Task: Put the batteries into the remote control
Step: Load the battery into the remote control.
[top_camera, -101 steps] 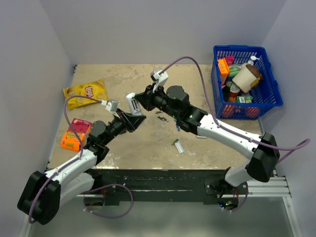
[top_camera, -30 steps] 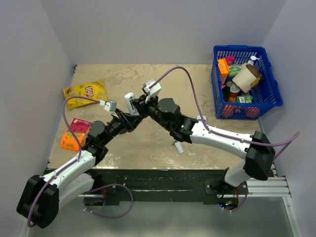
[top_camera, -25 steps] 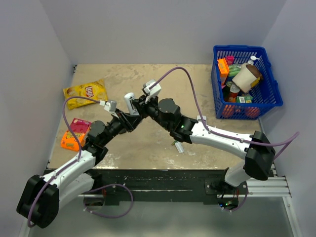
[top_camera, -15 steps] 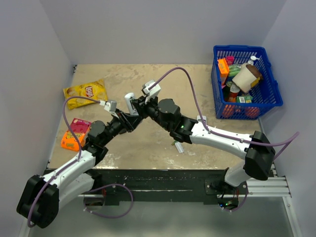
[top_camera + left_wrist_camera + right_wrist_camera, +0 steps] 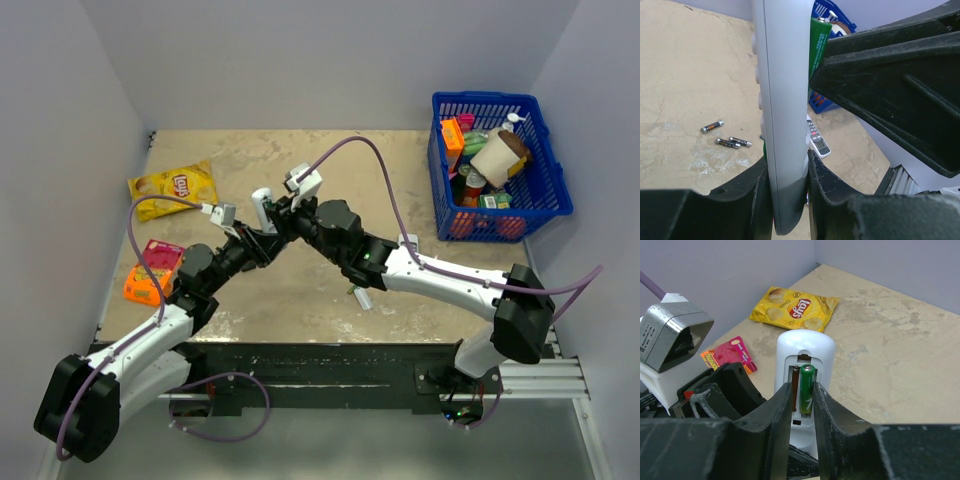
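Nearest me, the second green battery [image 5: 354, 289] is lying on the table, waiting its turn. Further in, my left gripper [image 5: 786, 167] is pinching the remote control [image 5: 782, 75] upright, clear of the table. Beyond, my right gripper [image 5: 801, 390] is easing its fingers apart where a second ago they were pressed together. That is leaving the first battery [image 5: 806, 387] sitting in the open compartment, so I am judging one cell loaded.

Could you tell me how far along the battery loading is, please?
Done: the left gripper clamps the remote control upright, its back open. In hand: one green battery sits in a slot between the right gripper's slightly parted jaws. Left: the neighbouring slot looks empty, so a second battery, then closing up.
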`<state>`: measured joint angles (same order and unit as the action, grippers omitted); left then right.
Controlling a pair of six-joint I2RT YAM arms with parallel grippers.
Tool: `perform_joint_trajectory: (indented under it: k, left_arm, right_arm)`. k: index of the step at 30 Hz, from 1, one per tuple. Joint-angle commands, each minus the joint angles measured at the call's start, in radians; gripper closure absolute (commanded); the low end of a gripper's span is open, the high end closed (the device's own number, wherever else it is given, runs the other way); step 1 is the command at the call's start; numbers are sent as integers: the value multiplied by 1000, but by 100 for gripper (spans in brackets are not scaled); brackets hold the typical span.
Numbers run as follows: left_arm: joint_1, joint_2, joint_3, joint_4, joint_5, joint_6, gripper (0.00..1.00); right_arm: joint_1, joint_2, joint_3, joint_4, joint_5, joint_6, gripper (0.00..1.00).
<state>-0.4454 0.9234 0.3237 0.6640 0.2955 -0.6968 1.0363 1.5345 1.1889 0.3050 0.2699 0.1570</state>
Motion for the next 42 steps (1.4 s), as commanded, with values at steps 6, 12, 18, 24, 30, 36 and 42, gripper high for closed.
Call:
perform_joint_trajectory:
  k: [6, 12, 18, 24, 30, 36, 42]
  left_arm:
    - [-4, -17, 51, 108, 31, -9, 100]
    - [-4, -21, 51, 94, 24, -10, 100]
    - [-4, -23, 55, 85, 21, -12, 100]
    - [-4, -24, 60, 77, 22, -13, 100]
    - [-4, -28, 66, 65, 25, -20, 100]
    - [-4, -29, 95, 14, 40, -10, 100]
    - [-4, -26, 140, -27, 88, -1, 100]
  right_arm:
    - [-1, 6, 40, -18, 12, 7, 64]
    - [-2, 0, 48, -26, 23, 13, 56]
    - [-2, -31, 44, -49, 41, -8, 42]
    - [-8, -91, 46, -93, 57, -60, 34]
    - [-50, -160, 57, -136, -33, -102, 31]
    - [-110, -233, 42, -139, -243, -345, 20]
    - [-211, -280, 7, -115, -552, -537, 15]
